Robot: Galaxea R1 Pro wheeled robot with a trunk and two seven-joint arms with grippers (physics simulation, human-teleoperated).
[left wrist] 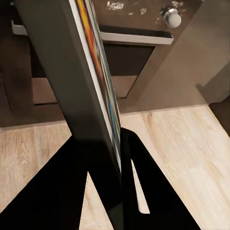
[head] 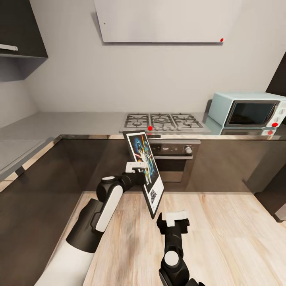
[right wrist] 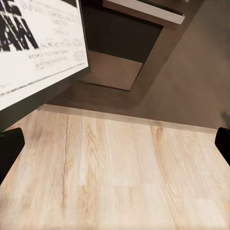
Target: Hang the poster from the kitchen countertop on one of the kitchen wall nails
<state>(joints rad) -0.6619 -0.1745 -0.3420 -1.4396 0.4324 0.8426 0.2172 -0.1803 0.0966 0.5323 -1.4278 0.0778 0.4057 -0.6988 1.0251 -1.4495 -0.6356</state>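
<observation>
I've got the poster (head: pixel 143 171) clamped in my left pincer (head: pixel 135 167), off the table, above the floor. Right pincer (head: pixel 176 217) is wide, empty. Next: find a wall nail.

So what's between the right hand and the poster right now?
Nothing: in the head view the right hand hangs open just beside the poster's lower corner, with bare wooden floor behind the gap. The left hand holds the poster.

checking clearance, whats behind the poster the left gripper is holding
Behind the poster held by the left gripper: oven front and dark cabinets. The oven's left part is covered.
</observation>
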